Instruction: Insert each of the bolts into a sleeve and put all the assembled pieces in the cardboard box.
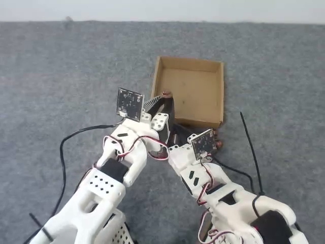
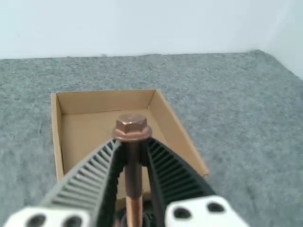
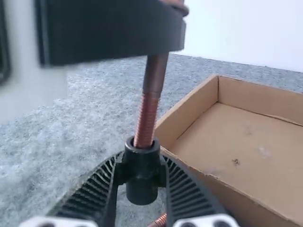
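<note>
Bolt — in left pincer, tip in sleeve

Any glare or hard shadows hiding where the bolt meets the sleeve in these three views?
High view: even light, soft shadows inside the cardboard box; the arms cover the joint. Left wrist view: mild sheen on the bolt head, no glare. Right wrist view: bolt entering the sleeve plainly lit, threads glinting faintly.

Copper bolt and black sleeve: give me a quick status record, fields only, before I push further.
sleeve: black cylindrical sleeve, opening up
bolt: copper hex-head bolt, head up, threaded end in the sleeve mouth
left gripper: shut on bolt shank below head
right gripper: shut on sleeve
box: open brown cardboard box, beyond both grippers
insertion: begun, most thread exposed
</note>
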{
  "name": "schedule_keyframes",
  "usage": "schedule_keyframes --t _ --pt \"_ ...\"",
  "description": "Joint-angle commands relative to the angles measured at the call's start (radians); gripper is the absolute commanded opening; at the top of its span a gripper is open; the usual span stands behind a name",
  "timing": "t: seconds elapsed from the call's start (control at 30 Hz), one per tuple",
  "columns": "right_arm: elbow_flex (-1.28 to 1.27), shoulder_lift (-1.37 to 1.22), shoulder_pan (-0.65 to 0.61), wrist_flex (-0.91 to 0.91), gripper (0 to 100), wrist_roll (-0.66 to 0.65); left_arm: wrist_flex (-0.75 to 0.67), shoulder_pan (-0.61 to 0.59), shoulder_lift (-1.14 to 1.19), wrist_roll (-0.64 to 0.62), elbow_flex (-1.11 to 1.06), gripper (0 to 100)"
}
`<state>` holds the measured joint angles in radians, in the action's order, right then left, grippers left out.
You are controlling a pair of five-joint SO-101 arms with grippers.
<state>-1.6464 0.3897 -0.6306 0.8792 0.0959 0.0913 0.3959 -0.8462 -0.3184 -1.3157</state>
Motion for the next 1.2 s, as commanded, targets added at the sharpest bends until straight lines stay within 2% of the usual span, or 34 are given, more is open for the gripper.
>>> schedule_keyframes --t 0.0,0.77,0.97,1.17 --pt "-0.018 0.047 -0.004 0.004 0.6 0.006 -0.031 -0.005 -0.006 0.006 0.010 1" --pt "-0.006 0.048 0.051 0.005 0.6 0.006 -0.029 -0.006 -0.008 0.011 -0.073 1" --pt "-0.005 0.048 0.058 0.005 0.6 0.006 -0.029 -0.005 -0.006 0.126 -0.107 1" --pt "-0.005 0.048 0.058 0.005 0.6 0.006 -0.031 0.000 -0.006 0.127 -0.150 1"
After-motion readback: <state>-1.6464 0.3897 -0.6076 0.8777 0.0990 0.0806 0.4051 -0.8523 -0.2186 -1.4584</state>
